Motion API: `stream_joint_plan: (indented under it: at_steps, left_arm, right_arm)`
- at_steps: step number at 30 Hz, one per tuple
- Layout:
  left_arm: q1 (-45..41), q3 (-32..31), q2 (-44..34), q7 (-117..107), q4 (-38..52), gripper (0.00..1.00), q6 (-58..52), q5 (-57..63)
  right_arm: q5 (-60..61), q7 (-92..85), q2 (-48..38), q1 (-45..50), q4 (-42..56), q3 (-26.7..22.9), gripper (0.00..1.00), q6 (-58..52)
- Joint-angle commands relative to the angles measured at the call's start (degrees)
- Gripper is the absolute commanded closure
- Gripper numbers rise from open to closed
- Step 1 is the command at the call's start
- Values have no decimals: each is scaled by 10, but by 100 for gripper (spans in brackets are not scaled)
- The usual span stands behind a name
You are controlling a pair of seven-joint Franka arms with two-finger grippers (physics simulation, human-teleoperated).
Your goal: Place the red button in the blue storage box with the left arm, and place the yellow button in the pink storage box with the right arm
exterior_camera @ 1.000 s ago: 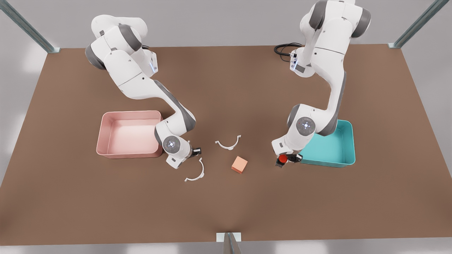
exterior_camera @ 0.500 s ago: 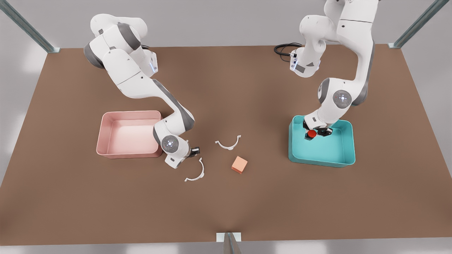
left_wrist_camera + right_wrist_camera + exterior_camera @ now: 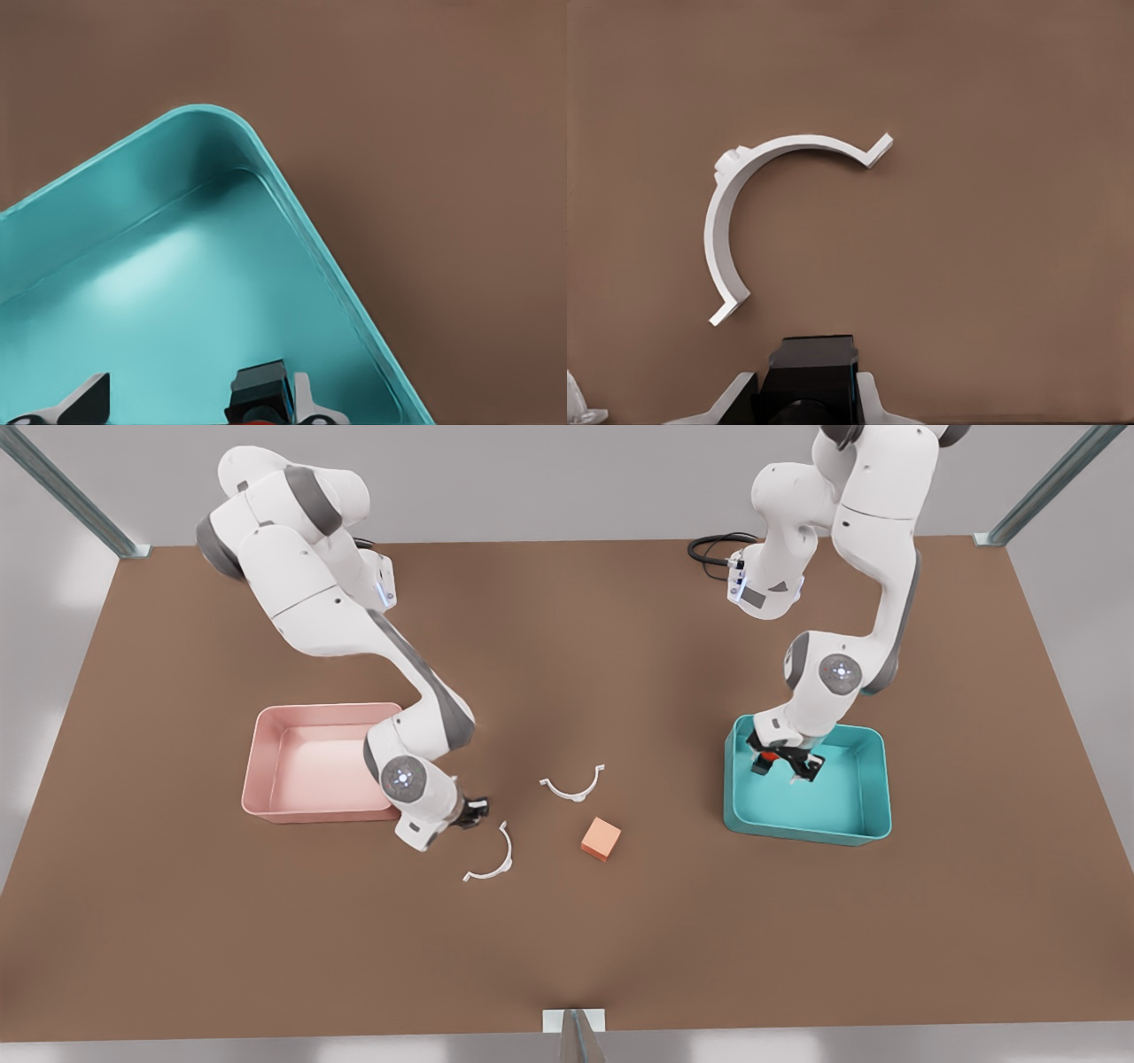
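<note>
Red button [image 3: 777, 756], small cap on black base, sits between the spread fingers of the left claw [image 3: 783, 764], low inside the smooth teal blue storage box [image 3: 873, 797]. Right claw [image 3: 472, 811] grips a black-based object, likely the yellow button, just beside the glossy pink storage box [image 3: 266, 731], near a thin white curved clip [image 3: 749, 208] on the matte brown table [image 3: 567, 948].

red button [image 3: 773, 757]: small red cap on black base [image 3: 260, 388], seen between the fingers of the left gripper [image 3: 783, 765], over the floor of the blue storage box; whether it touches the floor cannot be told.
blue storage box [image 3: 864, 828]: teal rectangular tray, low walls, rounded corners, flat on the table at the front view's right; inner corner seen in the left wrist view [image 3: 213, 133].
yellow button: black base [image 3: 811, 363] seen between the fingers of the right gripper [image 3: 473, 810]; yellow cap hidden.
pink storage box [image 3: 266, 735]: pale pink rectangular tray, low walls, flat on the table at the front view's left, just beside the right gripper; nothing seen inside.
</note>
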Motion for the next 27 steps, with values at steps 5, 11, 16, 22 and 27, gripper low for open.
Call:
stream_joint_plan:
  at_steps: [5, 11, 16, 22, 27]
  left_arm:
    - [-5, 2, -13, -223, 209, 0, -205, -37]
    - [-25, 53, 23, -255, 563, 0, -642, 84]
    - [49, 12, 8, -278, 567, 0, -664, 7]
    - [48, 12, 24, -274, 570, 0, -665, 8]
    - [46, 12, 23, -275, 573, 0, -667, 6]
  right_arm:
    - [-7, -3, -44, -24, 0, 0, 57, -46]
    - [-7, -8, -107, -49, -62, 1, 57, -66]
    - [-6, -26, -159, -70, -131, 1, 57, -64]
    - [-4, -63, -206, -116, -182, 13, 57, -66]
    - [7, -119, -265, -155, -253, 19, 55, -61]
